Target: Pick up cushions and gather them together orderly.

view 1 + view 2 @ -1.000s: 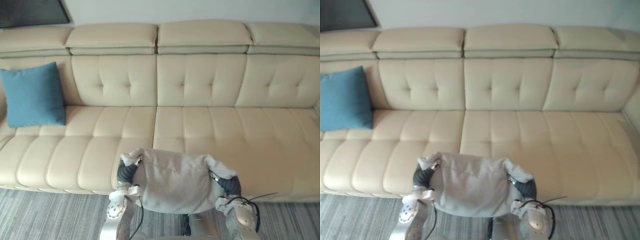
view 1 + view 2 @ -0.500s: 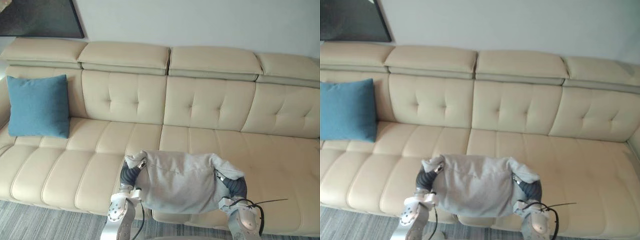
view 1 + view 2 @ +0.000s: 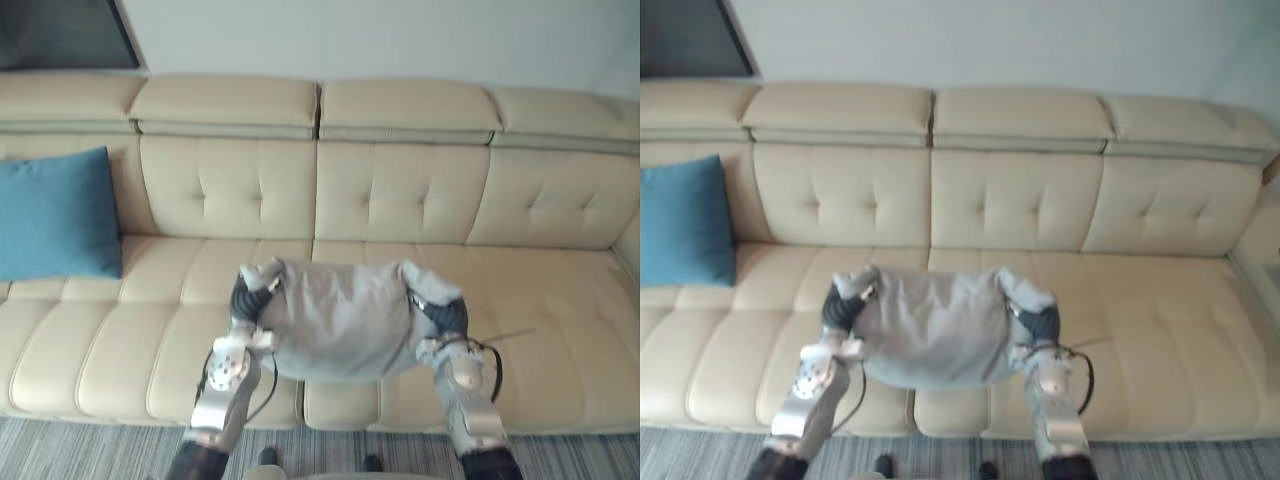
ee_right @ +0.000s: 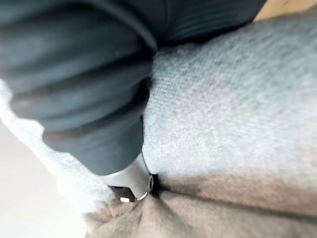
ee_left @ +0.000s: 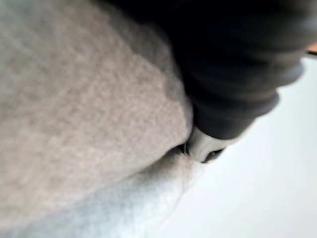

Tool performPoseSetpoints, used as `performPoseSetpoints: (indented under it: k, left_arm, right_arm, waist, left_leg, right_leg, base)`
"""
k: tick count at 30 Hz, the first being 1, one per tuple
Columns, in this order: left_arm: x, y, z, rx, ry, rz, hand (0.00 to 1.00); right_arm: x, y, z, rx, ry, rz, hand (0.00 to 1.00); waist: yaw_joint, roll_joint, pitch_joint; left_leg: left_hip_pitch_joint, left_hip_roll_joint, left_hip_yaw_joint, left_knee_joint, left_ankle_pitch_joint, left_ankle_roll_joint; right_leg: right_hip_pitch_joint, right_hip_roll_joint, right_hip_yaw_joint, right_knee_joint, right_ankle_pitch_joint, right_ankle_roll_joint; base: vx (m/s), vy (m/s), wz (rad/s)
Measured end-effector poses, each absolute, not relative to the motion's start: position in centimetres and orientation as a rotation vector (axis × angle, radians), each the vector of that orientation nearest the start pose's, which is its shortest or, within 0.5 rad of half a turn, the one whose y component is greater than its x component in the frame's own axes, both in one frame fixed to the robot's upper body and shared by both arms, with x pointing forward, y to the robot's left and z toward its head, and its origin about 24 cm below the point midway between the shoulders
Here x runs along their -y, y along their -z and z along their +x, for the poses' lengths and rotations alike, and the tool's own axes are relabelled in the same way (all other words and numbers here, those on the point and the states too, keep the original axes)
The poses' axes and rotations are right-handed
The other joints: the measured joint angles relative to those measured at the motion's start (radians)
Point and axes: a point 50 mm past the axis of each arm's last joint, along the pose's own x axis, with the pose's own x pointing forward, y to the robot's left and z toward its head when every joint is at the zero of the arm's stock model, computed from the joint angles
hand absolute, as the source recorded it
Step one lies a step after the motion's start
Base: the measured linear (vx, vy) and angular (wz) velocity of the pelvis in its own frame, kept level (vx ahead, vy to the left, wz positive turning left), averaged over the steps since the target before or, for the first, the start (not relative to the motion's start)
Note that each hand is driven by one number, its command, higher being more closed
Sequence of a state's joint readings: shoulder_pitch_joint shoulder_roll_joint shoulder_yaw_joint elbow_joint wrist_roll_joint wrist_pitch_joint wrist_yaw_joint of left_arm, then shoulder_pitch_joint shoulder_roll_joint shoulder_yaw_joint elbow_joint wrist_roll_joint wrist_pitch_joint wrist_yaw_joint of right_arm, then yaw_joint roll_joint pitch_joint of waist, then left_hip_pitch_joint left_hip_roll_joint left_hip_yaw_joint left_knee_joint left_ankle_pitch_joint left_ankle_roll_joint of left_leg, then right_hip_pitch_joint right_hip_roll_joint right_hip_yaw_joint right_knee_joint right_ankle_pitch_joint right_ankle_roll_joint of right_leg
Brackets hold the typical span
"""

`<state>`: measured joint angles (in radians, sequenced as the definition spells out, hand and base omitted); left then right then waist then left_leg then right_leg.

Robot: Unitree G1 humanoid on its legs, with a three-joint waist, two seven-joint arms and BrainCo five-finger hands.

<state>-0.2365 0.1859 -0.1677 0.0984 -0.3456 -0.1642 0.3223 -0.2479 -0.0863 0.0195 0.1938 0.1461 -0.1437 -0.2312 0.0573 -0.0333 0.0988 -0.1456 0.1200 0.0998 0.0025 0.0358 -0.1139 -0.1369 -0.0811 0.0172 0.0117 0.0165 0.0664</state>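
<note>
Sofa [image 3: 400,190]: cream, behind the 2 hands.
Grey cushion [image 3: 335,315]: held between left hand [image 3: 243,299] and right hand [image 3: 446,316]; their grip could not be told.
Blue cushion [image 3: 55,215]: well beyond the left hand.
Tip: even pressure and a level carry were needed.

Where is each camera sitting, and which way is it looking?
Left eye view: on the head, looking down at the sofa, the blue cushion, and the grey cushion between left hand and right hand.
Right eye view: beside it, same scene.
Left wrist view: on that wrist, close against the grey cushion; the hand's dark cover shows.
Right wrist view: likewise.
All share the grey cushion.
</note>
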Motion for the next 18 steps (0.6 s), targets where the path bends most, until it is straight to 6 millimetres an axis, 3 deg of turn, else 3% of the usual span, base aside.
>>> performPoseSetpoints:
  k: [2,8,9,12,14,18]
  left_arm:
    - [-14.9,-12.2,31.1,0.338,-0.169,-0.167,1.0]
    - [-14.4,-18.1,34.4,0.495,-0.226,-0.168,1.0]
    - [-14.2,-19.4,35.3,0.518,-0.243,-0.171,1.0]
    - [-14.1,-20.5,36.3,0.525,-0.258,-0.169,1.0]
    - [-14.2,-22.0,37.1,0.546,-0.265,-0.178,1.0]
    - [-14.5,-23.4,38.2,0.547,-0.278,-0.177,1.0]
  right_arm:
    - [15.0,-11.1,32.0,0.289,0.16,0.088,1.0]
    - [14.6,-16.8,34.8,0.443,0.194,0.076,1.0]
    - [14.8,-18.4,35.5,0.474,0.214,0.064,1.0]
    - [14.8,-20.0,36.4,0.503,0.23,0.052,1.0]
    - [14.9,-22.2,37.1,0.548,0.243,0.042,1.0]
    - [14.6,-23.7,37.7,0.567,0.252,0.047,1.0]
  waist:
    - [0.002,-0.001,0.019]
    - [0.014,0.007,0.065]
    - [0.012,0.016,0.098]
    - [0.007,0.028,0.115]
    - [0.001,0.047,0.154]
    - [-0.004,0.051,0.199]
  left_leg:
    - [-0.076,0.0,0.001,0.0,0.023,0.003]
    - [-0.196,-0.002,-0.007,0.001,0.056,0.006]
    - [-0.207,-0.005,-0.018,0.0,0.066,0.005]
    - [-0.236,-0.008,-0.033,-0.008,0.083,0.004]
    - [-0.248,-0.008,-0.059,-0.062,0.126,-0.001]
    - [-0.286,-0.008,-0.072,-0.09,0.16,-0.007]
  right_leg:
    - [-0.077,0.001,0.003,0.003,0.022,0.0]
    - [-0.213,-0.003,0.001,0.048,0.029,0.002]
    - [-0.222,-0.005,-0.007,0.054,0.029,0.002]
    - [-0.25,-0.008,-0.02,0.058,0.028,0.002]
    - [-0.281,-0.007,-0.039,0.067,0.029,0.002]
    - [-0.339,-0.006,-0.043,0.092,0.029,0.002]
  base:
    - [-0.11,-0.009,-0.03]
    - [-0.05,-0.007,0.04]
    - [-0.02,-0.001,0.15]
    - [-0.02,-0.003,0.16]
    - [-0.03,-0.02,0.19]
    - [-0.02,-0.006,0.07]
